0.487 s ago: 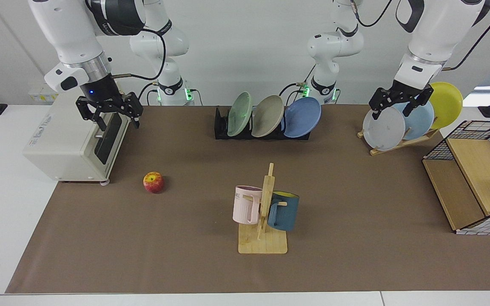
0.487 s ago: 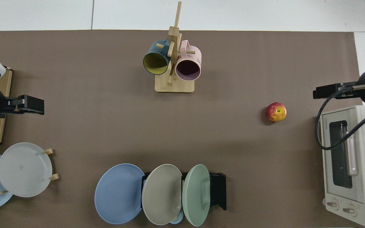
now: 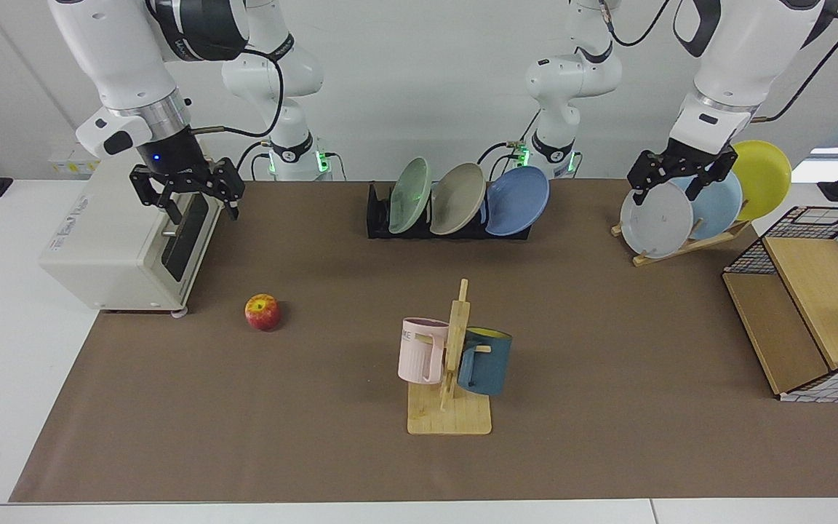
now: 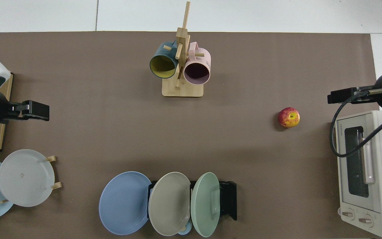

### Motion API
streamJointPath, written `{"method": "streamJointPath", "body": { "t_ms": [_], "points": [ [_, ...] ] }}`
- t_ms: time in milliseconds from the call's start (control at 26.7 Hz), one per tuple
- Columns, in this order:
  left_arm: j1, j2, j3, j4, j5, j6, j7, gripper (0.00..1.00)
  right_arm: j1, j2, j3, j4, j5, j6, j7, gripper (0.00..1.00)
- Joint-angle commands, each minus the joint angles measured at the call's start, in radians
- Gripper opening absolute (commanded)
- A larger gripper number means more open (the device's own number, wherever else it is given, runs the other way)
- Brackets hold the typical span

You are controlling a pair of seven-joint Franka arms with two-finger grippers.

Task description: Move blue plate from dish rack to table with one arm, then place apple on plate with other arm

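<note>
The blue plate (image 3: 517,200) (image 4: 124,202) leans in the end slot of the black dish rack (image 3: 379,218) (image 4: 227,199), beside a beige and a green plate. On the brown table (image 3: 608,327), the apple (image 3: 262,311) (image 4: 288,117) rests near the toaster oven. My left gripper (image 3: 665,195) (image 4: 40,111) hangs open in front of the wooden plate rack, well to the side of the blue plate and holding nothing. My right gripper (image 3: 204,215) (image 4: 335,97) hovers open by the oven's front, above and beside the apple.
A toaster oven (image 3: 128,240) stands at one table end. A wooden rack (image 3: 688,244) with grey, pale-blue and yellow plates and a wire basket (image 3: 812,306) stand at the other. A mug tree (image 3: 452,364) with a pink and a dark blue mug stands mid-table.
My left gripper has hardly moved. The right arm, the plates and the apple have not moved.
</note>
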State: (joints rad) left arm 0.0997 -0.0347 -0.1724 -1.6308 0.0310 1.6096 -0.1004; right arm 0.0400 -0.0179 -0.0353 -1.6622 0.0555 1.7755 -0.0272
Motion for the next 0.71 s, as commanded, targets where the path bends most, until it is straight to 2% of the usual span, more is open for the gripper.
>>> {"method": "streamJointPath", "body": {
  "t_ms": [0,488,600,675],
  "points": [
    [0.005,-0.014,-0.002,-0.026,-0.019,0.016,0.011,1.00,-0.011,-0.008,0.008,-0.001,0.001,-0.001,0.015,1.00],
    [0.000,-0.024,-0.004,-0.034,-0.026,0.006,0.002,1.00,-0.011,-0.008,0.008,-0.001,0.001,-0.001,0.015,1.00],
    [-0.002,-0.051,-0.012,-0.073,-0.011,0.004,-0.008,1.00,-0.011,-0.007,0.008,-0.001,0.001,-0.001,0.015,1.00],
    [-0.002,-0.094,-0.042,-0.145,0.013,0.019,-0.024,1.00,-0.011,-0.007,0.008,-0.001,0.001,-0.001,0.015,1.00]
  ]
}}
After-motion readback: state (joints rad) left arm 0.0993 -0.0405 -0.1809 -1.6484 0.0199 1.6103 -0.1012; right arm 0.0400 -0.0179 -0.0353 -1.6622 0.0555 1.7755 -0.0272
